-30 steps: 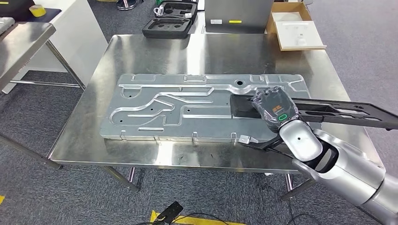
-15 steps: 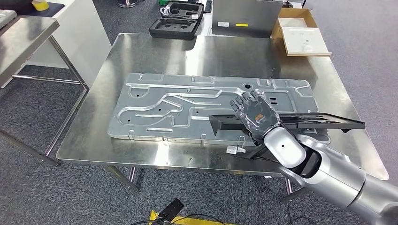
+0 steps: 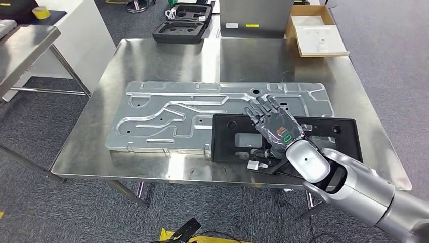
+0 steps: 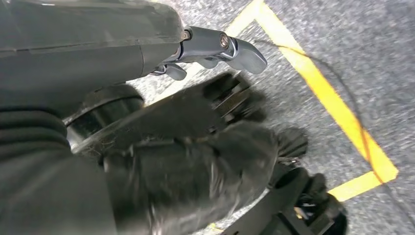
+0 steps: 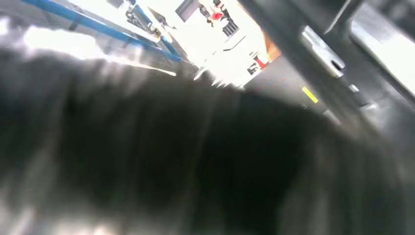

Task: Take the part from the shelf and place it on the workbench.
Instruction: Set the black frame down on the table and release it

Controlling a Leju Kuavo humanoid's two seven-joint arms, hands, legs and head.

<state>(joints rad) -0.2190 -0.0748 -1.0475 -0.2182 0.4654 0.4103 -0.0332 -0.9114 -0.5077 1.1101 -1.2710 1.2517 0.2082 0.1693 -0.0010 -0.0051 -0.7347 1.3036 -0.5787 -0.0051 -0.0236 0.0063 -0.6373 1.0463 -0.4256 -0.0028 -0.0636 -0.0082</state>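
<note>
Bench (image 3: 167, 61): steel top across the middle of the head view; it carries everything the step concerns.
Metal plate (image 3: 167, 114): large stamped sheet lying flat at frame centre, its right end partly under the black part.
Part (image 3: 329, 139): black flat frame with cut-outs, lower right of centre, held above the bench with its left end overlapping the metal plate; it is not yet set down, so the placing is judged incomplete.
Right hand (image 3: 273, 124): lies over the part's upper middle, fingers spread and stretched toward the plate, palm side down; it holds the part, though the underside of the fingers is hidden, so the exact grip cannot be seen.
Left hand (image 4: 195, 161): hangs low over grey carpet with yellow floor tape; the blur leaves it unclear whether its fingers are curled or apart.
Small tag (image 3: 253, 165): pale piece at the part's near edge, just beside the wrist.
Doing it well: keep hold of the part and lower it until it is placed before letting go, so nothing drags the frame toward the bench's near edge or skews it on the plate; avoid snagging the cut-outs and the tag.
</note>
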